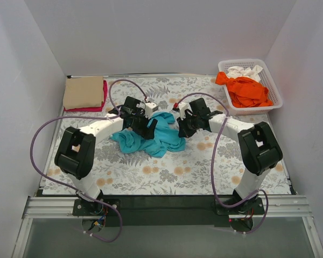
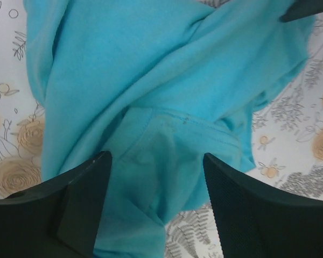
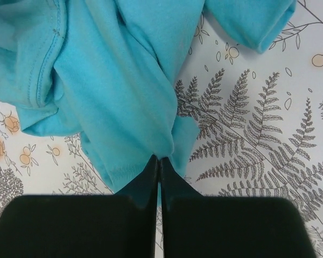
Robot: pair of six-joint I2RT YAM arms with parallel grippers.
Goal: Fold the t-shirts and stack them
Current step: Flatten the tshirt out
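1. The table [image 1: 167,200] shows bare only as a dark strip along its near edge. A grey-and-orange floral table cloth [image 1: 204,172] covers the rest and lies flat.
2. A turquoise t-shirt [image 1: 164,141] lies crumpled on the cloth near the middle, bunched in loose folds.
3. In the far left corner a magenta-red t-shirt [image 1: 104,98] lies folded on the cloth. A folded tan t-shirt [image 1: 83,91] covers most of it, leaving a red margin at the right and near sides.
4. A white lattice basket [image 1: 274,92] sits in the far right corner, well apart from the turquoise t-shirt.
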